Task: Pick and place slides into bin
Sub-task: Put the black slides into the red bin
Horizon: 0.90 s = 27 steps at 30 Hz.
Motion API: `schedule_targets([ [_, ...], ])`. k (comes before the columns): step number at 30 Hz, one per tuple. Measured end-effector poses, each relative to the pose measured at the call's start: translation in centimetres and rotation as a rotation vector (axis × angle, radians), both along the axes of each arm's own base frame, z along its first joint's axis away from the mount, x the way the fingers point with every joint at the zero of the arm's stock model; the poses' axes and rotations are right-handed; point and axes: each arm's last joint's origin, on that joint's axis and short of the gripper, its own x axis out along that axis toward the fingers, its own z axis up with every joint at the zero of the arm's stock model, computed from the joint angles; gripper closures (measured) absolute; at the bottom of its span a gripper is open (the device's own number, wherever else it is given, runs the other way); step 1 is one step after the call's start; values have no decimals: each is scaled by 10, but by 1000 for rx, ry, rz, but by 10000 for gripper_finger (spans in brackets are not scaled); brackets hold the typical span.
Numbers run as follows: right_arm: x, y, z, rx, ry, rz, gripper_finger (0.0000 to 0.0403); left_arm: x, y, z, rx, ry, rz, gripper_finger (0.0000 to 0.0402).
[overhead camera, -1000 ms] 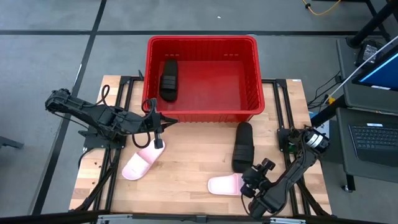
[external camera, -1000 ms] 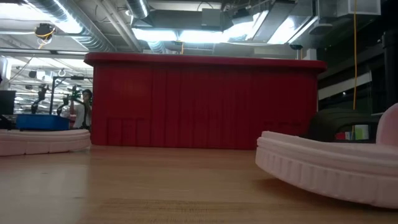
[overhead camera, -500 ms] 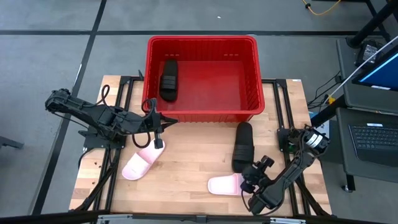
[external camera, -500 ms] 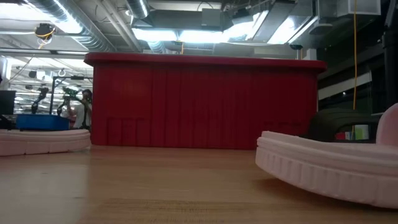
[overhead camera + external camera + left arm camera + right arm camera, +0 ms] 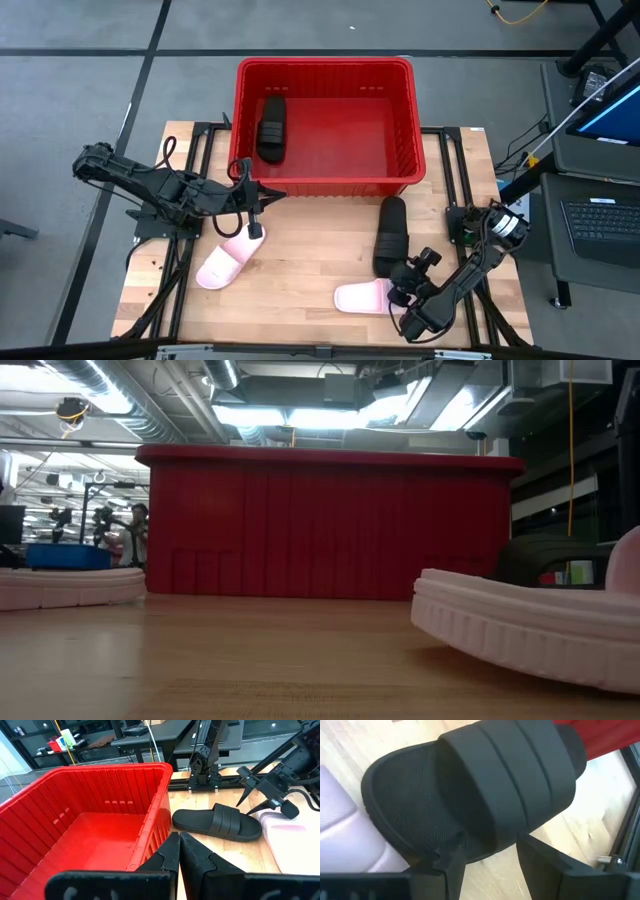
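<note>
Clerk: Basket, large red ribbed plastic (image 5: pixel 325 70), far centre of table; one black wide-strap slide sandal (image 5: pixel 271 127) inside, left part.

Checker: Outside it?

Clerk: Second black sandal (image 5: pixel 390 235) near right; pale pink sandals (image 5: pixel 226 264) (image 5: pixel 363 297).

Checker: Grippers?

Clerk: Right gripper (image 5: pixel 487 855) fingers parted at second black sandal's near end. Left gripper (image 5: pixel 178 847) fingers together, empty, beside basket's near wall.

Your two arms are dark throughout, built of chunky jointed segments. The left arm (image 5: pixel 150 185) carries looping black cables along its links. The right arm (image 5: pixel 470 270) has a round silver-and-white fitting with small red and green spots near its base. Both wrist views show matte black, tapering fingers (image 5: pixel 192 852) on a flat black crossbar.
</note>
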Motion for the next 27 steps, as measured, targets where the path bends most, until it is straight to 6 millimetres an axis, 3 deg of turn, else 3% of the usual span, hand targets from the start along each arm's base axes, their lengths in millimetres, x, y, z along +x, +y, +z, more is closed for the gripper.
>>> schedule_targets([
  [15,8,-8,-1,-17,21,5,244,0,0,0,-9,-3,3,396],
  [20,8,-8,-1,-16,19,1,291,0,0,0,-8,-3,3,394],
  [27,8,-8,-1,-14,6,-13,391,0,0,0,-9,-3,3,398],
])
